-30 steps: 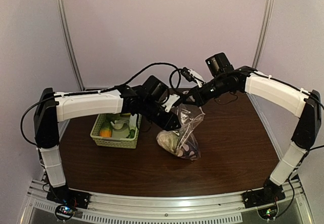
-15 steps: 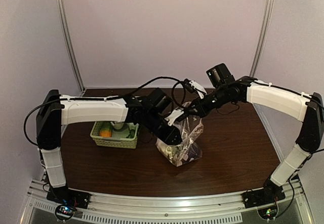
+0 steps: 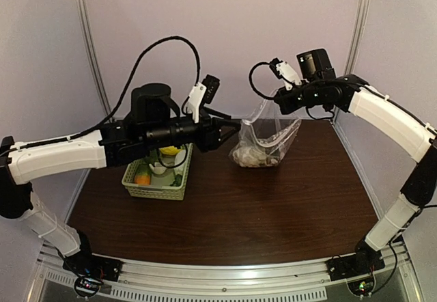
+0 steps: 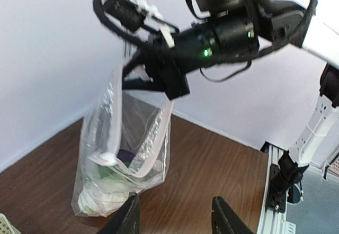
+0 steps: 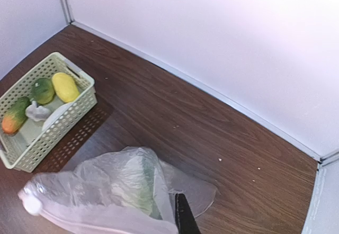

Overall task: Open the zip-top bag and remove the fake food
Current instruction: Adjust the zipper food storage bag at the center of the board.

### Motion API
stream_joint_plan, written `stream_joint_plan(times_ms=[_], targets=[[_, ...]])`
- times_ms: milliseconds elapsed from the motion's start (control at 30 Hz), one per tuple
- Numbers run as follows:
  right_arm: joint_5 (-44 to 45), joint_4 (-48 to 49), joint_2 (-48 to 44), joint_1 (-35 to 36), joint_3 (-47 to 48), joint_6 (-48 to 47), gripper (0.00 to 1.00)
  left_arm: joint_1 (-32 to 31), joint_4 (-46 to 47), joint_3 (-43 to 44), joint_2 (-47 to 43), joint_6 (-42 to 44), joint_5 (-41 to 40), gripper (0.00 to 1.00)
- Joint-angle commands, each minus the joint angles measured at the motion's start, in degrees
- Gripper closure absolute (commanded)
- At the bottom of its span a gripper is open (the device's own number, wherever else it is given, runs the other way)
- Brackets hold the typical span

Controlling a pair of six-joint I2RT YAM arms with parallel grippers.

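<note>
My right gripper (image 3: 278, 102) is shut on the top edge of the zip-top bag (image 3: 265, 136) and holds it hanging, its bottom resting on the table near the back wall. The bag's mouth hangs slack, and its pale zip strip (image 4: 139, 169) droops in a loop. Fake food (image 3: 254, 156) lies in the bottom: whitish lumps, green pieces and a dark purple one (image 4: 125, 155). My left gripper (image 3: 230, 126) is open and empty, left of the bag and apart from it; its fingers (image 4: 128, 219) frame bare table. The right wrist view shows the bag (image 5: 108, 191) below one finger (image 5: 184, 221).
A pale green lattice basket (image 3: 136, 188) stands at the left, under my left arm. It holds yellow (image 5: 65, 87), green (image 5: 42, 90) and orange (image 5: 11, 118) toy foods. The back wall is close behind the bag. The table's right edge rail shows in the left wrist view (image 4: 275, 191).
My left gripper has come away from the bag's mouth and drawn back to the left and up. My right gripper has lifted the bag and carried it toward the back wall.
</note>
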Motion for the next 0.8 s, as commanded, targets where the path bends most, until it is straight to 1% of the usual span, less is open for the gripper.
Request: stream_joint_plan(times_ms=[0, 33, 100, 167, 200, 300, 400, 533, 667, 767], targets=[[12.42, 3.52, -3.30, -0.21, -2.27, 0.26, 1.00, -0.06, 4.35, -0.11, 1.41, 2.97, -4.40, 0.53], [10.01, 3.19, -3.55, -0.17, -3.77, 0.65, 1.00, -0.09, 4.48, -1.03, 1.19, 2.74, -3.91, 0.53], [1.83, 1.59, -3.17, 0.42, -6.10, 1.36, 1.00, -0.05, 5.13, -3.41, 0.65, 2.33, -1.78, 0.54], [-8.67, 2.23, -3.35, 2.01, -10.53, 1.34, 1.00, -0.09, 5.83, -5.86, 0.19, 1.24, 0.05, 0.58], [-12.23, 3.38, -3.51, 3.14, -13.18, 1.66, 1.00, -0.11, 6.69, -7.32, -0.05, 0.16, 0.28, 0.59], [-19.56, 6.42, -2.90, 6.20, -18.16, 1.56, 1.00, -0.07, 8.69, -11.61, 0.12, -2.75, -0.19, 0.61], [-21.41, 6.46, -0.61, 7.25, -17.68, 1.28, 1.00, -0.11, 10.35, -13.21, 1.49, -4.88, -0.62, 0.62], [-21.79, 6.03, 0.82, 7.27, -15.34, 0.71, 1.00, -0.07, 11.44, -12.71, 5.58, -5.82, -0.15, 0.62], [-23.36, 7.12, 0.78, 7.30, -16.19, 0.88, 1.00, 0.01, 12.53, -11.82, 9.12, -6.06, -2.51, 0.62], [-24.38, 8.46, 0.41, 7.26, -18.14, 0.74, 1.00, 0.58, 12.38, -9.42, 13.28, -5.82, -1.50, 0.62]])
